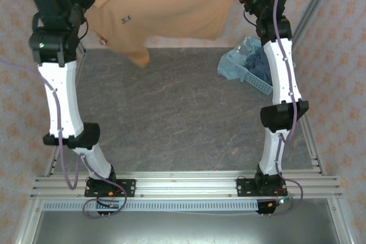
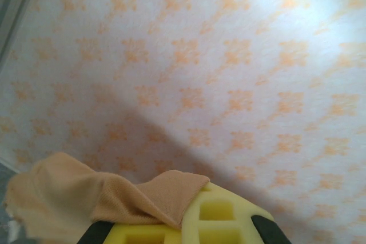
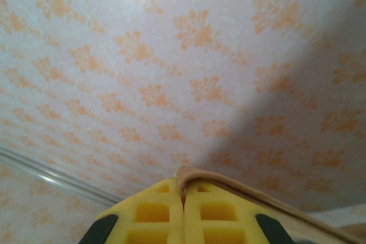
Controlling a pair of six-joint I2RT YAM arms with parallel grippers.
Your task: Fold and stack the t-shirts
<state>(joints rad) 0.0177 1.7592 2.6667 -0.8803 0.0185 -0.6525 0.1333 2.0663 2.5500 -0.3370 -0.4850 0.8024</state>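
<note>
Left hand (image 2: pixel 191 201), right hand (image 3: pixel 184 192) each clamped on orange shirt (image 1: pixel 166 12), stretched aloft. Advice: even tension, lower flat onto table (image 1: pixel 171 112), clear of basket (image 1: pixel 256 79).

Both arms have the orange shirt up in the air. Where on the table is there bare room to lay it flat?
The grey table is bare across its middle and left, from the left arm over to the right arm, under the hanging orange shirt. Crowded only at the far right: the blue basket with clothes spilling out.
</note>
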